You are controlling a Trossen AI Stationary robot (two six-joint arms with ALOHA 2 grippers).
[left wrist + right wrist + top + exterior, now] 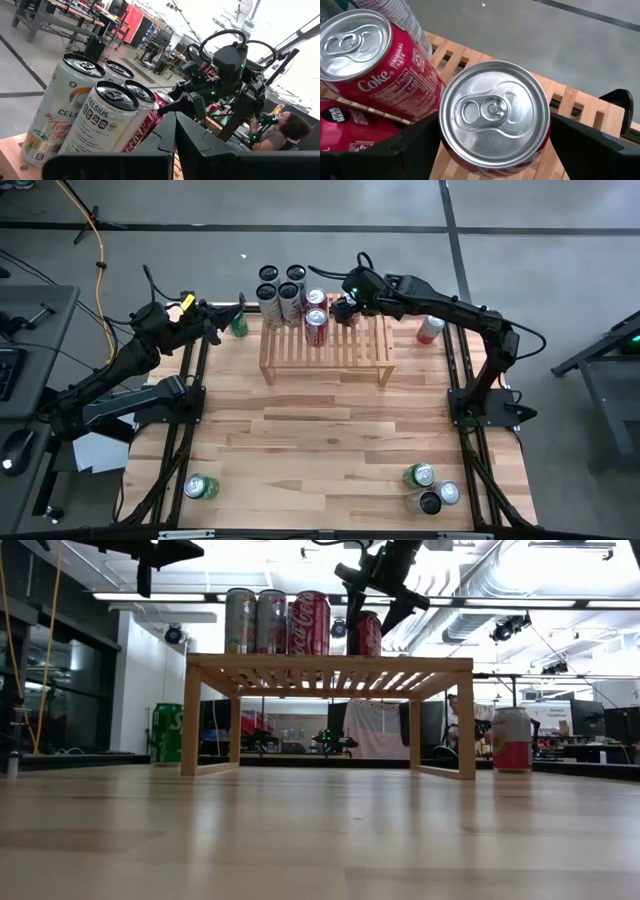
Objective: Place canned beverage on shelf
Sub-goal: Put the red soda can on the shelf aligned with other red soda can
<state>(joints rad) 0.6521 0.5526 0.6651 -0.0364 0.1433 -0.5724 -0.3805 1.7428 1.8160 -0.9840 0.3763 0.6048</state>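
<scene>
The light-wood shelf stands on its two side legs at the table's far middle. On its slatted top stand several cans: silver ones at the left end and red Coke cans beside them. Another red canned beverage stands upright on the slats farther right. My right gripper is open, slanting down from the far right, one finger on either side of that can's upper part. My left gripper hangs shut and level above the table's far left, holding nothing.
A green can stands on the table left of the shelf, a pink-red one to its right. A green can stands near the front left, three cans stand front right. A person sits beyond the table.
</scene>
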